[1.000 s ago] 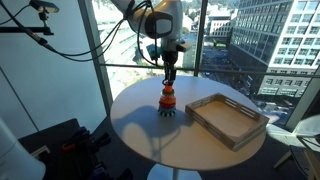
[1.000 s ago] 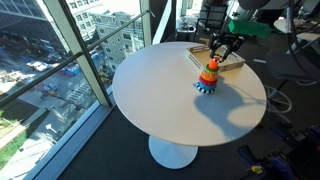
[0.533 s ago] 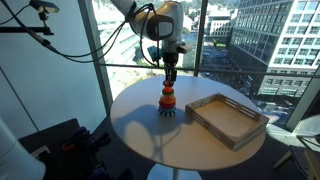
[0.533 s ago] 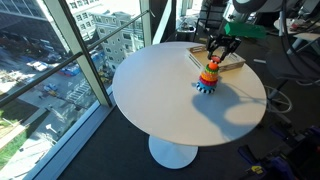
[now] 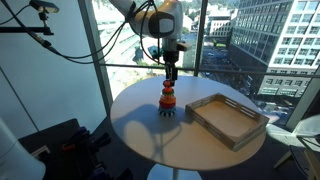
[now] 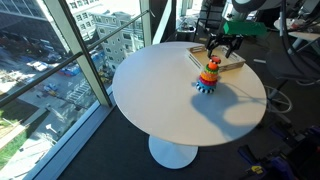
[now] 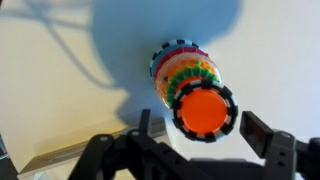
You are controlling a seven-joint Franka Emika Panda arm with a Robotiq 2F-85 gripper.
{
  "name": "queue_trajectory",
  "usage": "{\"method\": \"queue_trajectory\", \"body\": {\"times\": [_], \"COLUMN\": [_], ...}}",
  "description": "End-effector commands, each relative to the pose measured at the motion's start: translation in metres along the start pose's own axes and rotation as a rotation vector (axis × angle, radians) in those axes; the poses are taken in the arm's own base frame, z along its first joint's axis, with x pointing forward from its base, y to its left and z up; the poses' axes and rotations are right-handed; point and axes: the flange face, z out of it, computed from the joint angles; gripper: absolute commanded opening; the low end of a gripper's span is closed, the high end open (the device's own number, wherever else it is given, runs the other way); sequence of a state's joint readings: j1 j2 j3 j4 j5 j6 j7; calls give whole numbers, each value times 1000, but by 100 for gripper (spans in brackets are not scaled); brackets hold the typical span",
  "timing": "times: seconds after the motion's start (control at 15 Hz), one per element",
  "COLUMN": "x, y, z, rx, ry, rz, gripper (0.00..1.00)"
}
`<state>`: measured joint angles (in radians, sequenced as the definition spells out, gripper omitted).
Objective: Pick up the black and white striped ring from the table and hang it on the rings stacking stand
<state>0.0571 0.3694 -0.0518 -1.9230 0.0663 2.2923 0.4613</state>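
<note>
Gripper (image 7: 198, 128) jaws stood spread wide in the wrist view, one finger on each side of the stack and touching nothing, so the hand was open and empty. Just beyond the fingertips the black and white striped ring (image 7: 231, 100) sat around the orange cap at the top of the rings stacking stand (image 7: 180, 72), with the coloured rings below it and the white table (image 7: 280, 60) under the base. Compared with a second earlier, the gripper (image 5: 170, 72) had stayed at the same height above the stand (image 5: 168, 100) in both exterior views, and the stand had not shifted on the table (image 5: 140, 130). By that, the ring looked released and hung, so the task seemed all but done, with only the withdrawal left. Farther off, the wooden tray (image 5: 208, 125) lay near the stand, apart from it. Beyond the table were the windows and city buildings.
</note>
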Motion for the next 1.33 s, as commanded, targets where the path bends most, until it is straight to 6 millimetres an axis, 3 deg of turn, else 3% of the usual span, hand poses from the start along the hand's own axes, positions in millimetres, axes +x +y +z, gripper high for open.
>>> {"method": "queue_trajectory", "body": {"times": [0.0,0.53,1.27], "x": [3,6,17], "y": [-3,2,24], "z": [-7,-11,-13], "rx": [-33,-31,-46], "ry": [-22,-23,-2], "rz": [6,19,111], "gripper": [100,100,100]}}
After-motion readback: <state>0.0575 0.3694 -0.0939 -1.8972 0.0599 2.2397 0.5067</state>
